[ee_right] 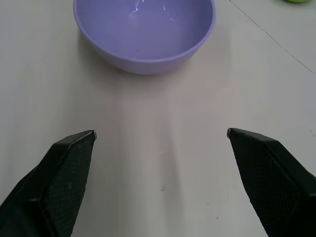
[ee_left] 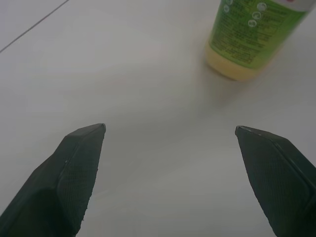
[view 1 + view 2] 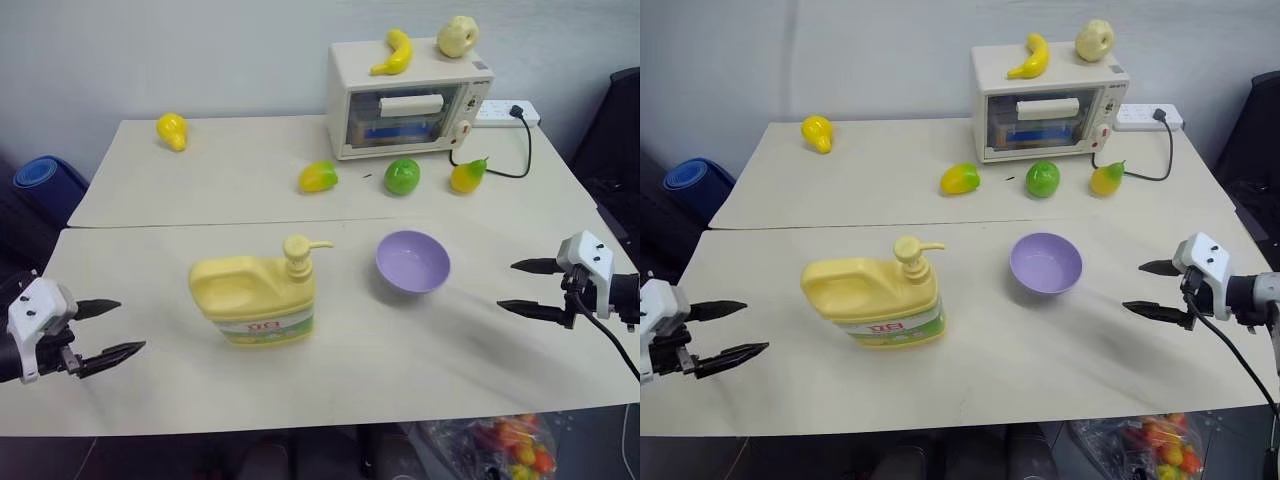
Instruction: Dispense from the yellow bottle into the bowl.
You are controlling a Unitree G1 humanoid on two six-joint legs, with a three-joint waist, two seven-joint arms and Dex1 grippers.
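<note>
Setting: two pale tabletops pushed end to end before a plain light wall, a seam running between them.

1. Toaster oven, cream, at the back of the far table; a banana and a pale apple lie on its roof. A white power strip sits just beside it, its black cord looping over the table.
2. Yellow bottle, squat jug with built-in handle, upright on the near table, left of centre. Pump top up, its spout pointing toward the bowl but stopping short of it. Label faces the camera.
3. Bowl, lavender, upright, near the jug on its right with bare table between them. The inside looks empty in the right wrist view.
4. Left gripper, low at the near left edge, fingers spread wide, holding nothing, aimed toward the jug and well apart from it.
5. Right gripper, at the near right edge, fingers likewise spread and empty, aimed toward the bowl, well apart.
6. Loose fruit on the far table: yellow pear, mango, green apple, yellow-green pear.

Status: nothing dispensed, as far as shows. Jug and bowl untouched; the spout probably needs to come over the bowl, then the pump pressed. All steps remain.
</note>
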